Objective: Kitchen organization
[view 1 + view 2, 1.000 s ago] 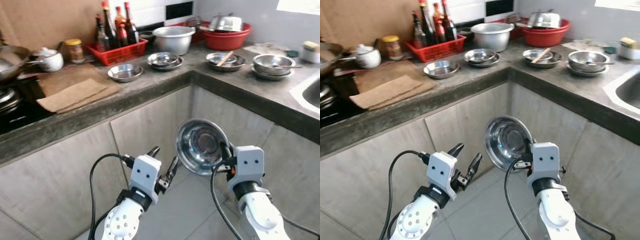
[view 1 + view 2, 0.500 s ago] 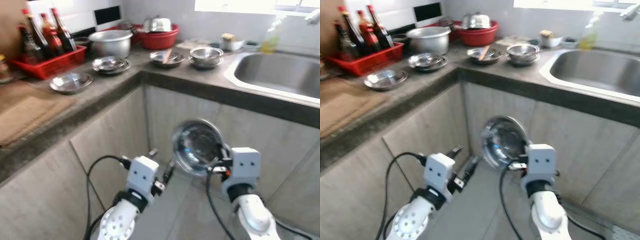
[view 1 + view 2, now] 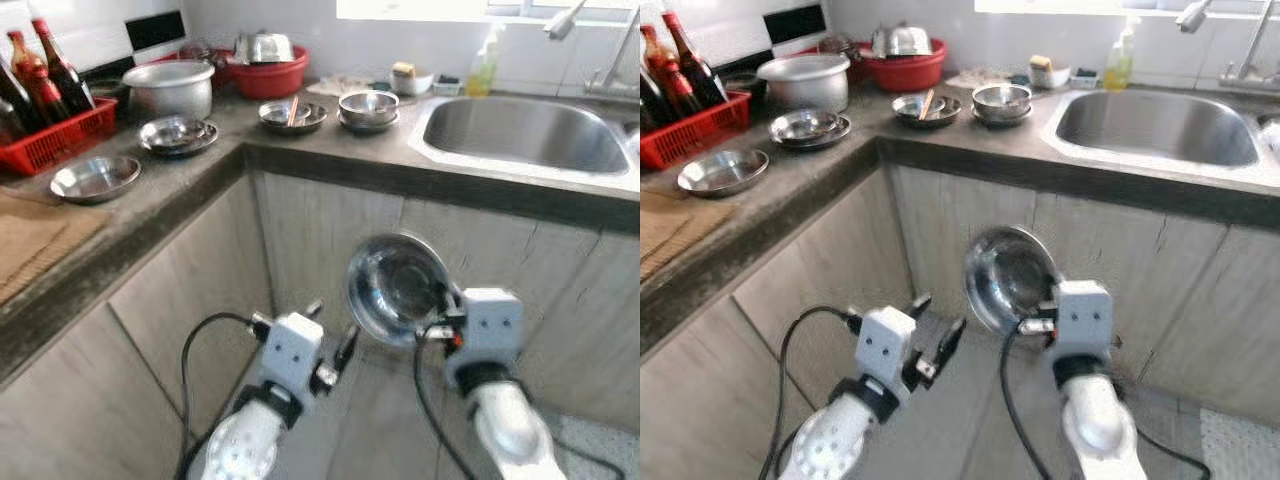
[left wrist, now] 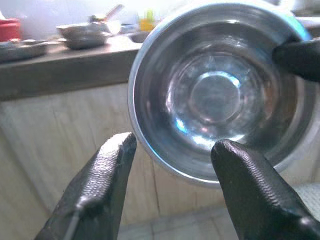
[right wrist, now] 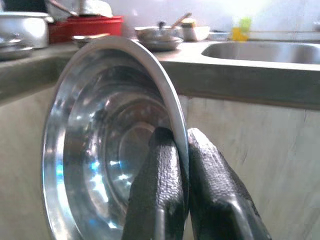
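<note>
From the head camera, you have the steel bowl (image 3: pixel 397 290) pinched by its rim in the right gripper (image 3: pixel 447 322), held on edge in front of the cabinet doors (image 3: pixel 330 230), well below the countertop (image 3: pixel 160 190). The sink (image 3: pixel 520 130) lies up at about 1 o'clock from the bowl; the other steel dishes (image 3: pixel 290 115) sit at 11 o'clock. If the bowl is bound for either, your risk is the counter's front lip: raise too little before moving forward and the bowl's upper rim will strike it and twist out of the pinch.

The left gripper (image 3: pixel 330 340) hangs at the bowl's 8 o'clock, empty, fingers spread. Keep it there; a swing toward 3 o'clock would knock the bowl.

In the left wrist view, the two black fingers (image 4: pixel 105 175) stand apart with the bowl's hollow facing them, near but not touching. The closeness is the hazard, since any drift taps the lower rim.

In the right wrist view, the fingers (image 5: pixel 160 190) are clamped on a thin stretch of rim, one inside, one outside. That hold is small and off-centre, so I judge the bowl can pivot or slip if you accelerate sharply or tilt the wrist; move slowly and keep the rim upright.
</note>
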Tool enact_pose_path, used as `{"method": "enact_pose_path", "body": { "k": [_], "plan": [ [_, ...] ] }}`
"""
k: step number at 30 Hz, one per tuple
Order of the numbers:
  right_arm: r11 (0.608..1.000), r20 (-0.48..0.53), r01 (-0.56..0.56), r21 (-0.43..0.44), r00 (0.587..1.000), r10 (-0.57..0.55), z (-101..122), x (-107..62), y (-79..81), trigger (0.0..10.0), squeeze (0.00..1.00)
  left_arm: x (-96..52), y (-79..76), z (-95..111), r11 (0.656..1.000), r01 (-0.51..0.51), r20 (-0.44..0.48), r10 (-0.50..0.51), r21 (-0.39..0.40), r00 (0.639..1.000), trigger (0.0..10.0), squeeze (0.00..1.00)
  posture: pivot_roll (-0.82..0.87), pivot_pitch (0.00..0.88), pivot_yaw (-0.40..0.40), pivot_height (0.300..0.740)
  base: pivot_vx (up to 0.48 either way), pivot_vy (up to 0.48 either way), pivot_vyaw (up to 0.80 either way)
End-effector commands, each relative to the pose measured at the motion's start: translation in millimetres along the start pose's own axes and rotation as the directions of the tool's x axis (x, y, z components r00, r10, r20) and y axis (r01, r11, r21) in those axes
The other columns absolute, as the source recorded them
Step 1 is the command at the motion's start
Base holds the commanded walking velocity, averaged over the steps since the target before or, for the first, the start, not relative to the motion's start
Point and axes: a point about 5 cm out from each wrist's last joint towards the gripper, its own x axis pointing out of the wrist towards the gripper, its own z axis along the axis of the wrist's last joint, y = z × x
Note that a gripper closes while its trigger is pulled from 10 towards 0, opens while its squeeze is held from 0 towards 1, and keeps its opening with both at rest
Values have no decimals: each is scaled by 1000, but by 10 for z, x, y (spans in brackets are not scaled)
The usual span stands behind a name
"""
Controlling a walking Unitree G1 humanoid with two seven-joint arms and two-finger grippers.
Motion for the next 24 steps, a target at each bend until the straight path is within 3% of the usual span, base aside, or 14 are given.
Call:
{"method": "enact_pose_path", "body": {
  "k": [1,5,14,18,24],
  "plan": [
    [1000,26,25,-11,999,-24,64,7,-54,10000,0,29,-49,28,1000,21,10,-21,1,1000,10000,0,80,66,32,740,0,0,-775],
    [1000,25,25,-12,999,-25,63,10,-49,10000,0,30,-57,31,1000,29,15,-29,5,999,10000,0,80,65,33,740,0,-66,-770],
    [1000,28,20,-13,999,-20,67,18,-26,10000,0,52,-37,50,1000,5,11,-4,-27,1000,10000,0,82,68,34,740,292,-355,-770],
    [1000,31,16,-14,999,-16,70,22,-26,10000,0,50,-11,23,1000,-9,-4,9,-30,1000,10000,0,82,68,34,740,0,0,-766],
    [1000,31,6,-25,1000,-6,69,33,-14,10000,0,35,-30,19,1000,3,-1,-3,-8,1000,10000,0,82,62,30,740,0,0,0]
  ]
}}
